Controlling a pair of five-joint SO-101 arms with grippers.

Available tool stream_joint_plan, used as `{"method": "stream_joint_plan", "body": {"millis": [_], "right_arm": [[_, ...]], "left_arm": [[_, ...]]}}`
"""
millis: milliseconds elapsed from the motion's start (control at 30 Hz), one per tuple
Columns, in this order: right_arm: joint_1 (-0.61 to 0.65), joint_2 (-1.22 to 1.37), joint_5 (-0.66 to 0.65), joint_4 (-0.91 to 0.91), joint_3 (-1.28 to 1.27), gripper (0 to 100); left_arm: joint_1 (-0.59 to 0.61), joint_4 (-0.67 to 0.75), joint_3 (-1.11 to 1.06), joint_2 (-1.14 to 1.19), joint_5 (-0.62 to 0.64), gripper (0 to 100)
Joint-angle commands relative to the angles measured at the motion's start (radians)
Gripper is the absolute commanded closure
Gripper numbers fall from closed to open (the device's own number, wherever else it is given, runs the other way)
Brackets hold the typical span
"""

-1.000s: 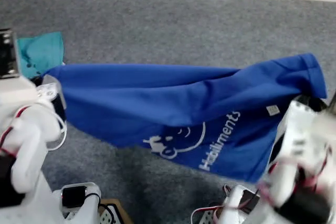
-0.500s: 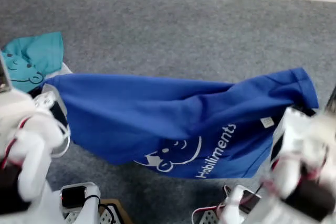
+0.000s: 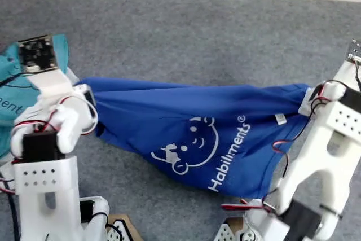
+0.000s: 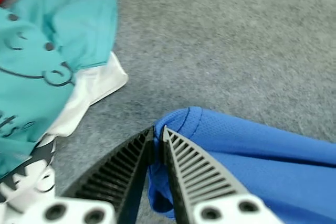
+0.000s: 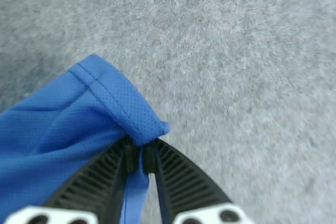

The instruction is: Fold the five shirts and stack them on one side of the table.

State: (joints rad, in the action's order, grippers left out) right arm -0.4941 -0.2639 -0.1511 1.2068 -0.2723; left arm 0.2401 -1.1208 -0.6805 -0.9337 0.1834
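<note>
the blue shirt [image 3: 197, 134] is held stretched across the grey carpet [image 3: 197, 38], print upward; one end is pinched in the left tool [image 4: 158, 130], the other in the right tool [image 5: 140, 151], each arm raised at its own side; a teal shirt [image 4: 47, 66] is seen beside the left arm

Left arm [image 3: 42, 190], right arm [image 3: 333, 134]: white, black servos [image 3: 38, 146], red cables [image 3: 280, 146], ribbed black pincer fingers [image 4: 194, 166].
</note>
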Motion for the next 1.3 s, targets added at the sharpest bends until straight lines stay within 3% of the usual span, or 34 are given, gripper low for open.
{"method": "stream_joint_plan", "body": {"millis": [0, 133, 333, 600, 867, 967, 1100, 1267], "right_arm": [[-0.024, 0.062, 0.044, -0.139, 0.035, 99.3], [-0.022, 0.150, 0.110, -0.298, 0.035, 99.3], [0.039, 0.232, 0.186, -0.460, 0.036, 99.3], [0.128, 0.390, 0.239, -0.466, 0.214, 99.3], [0.165, 0.719, 0.235, -0.461, 0.596, 98.8], [0.154, 0.811, 0.215, -0.381, 0.731, 85.9], [0.145, 0.868, 0.207, -0.226, 0.872, 70.7], [0.140, 0.865, 0.206, -0.051, 1.049, 74.8]], "left_arm": [[0.004, 0.101, -0.031, -0.007, 0.003, 99], [0.004, 0.181, -0.047, 0.053, 0.003, 99], [0.004, 0.198, 0.140, 0.403, 0.058, 99], [-0.087, 0.196, 0.472, 0.774, 0.087, 99], [-0.125, 0.195, 0.782, 1.099, 0.087, 99], [-0.119, 0.161, 0.897, 1.193, 0.081, 99], [-0.081, 0.054, 1.049, 1.273, 0.086, 83], [-0.071, -0.103, 1.204, 1.274, 0.083, 56]]}}
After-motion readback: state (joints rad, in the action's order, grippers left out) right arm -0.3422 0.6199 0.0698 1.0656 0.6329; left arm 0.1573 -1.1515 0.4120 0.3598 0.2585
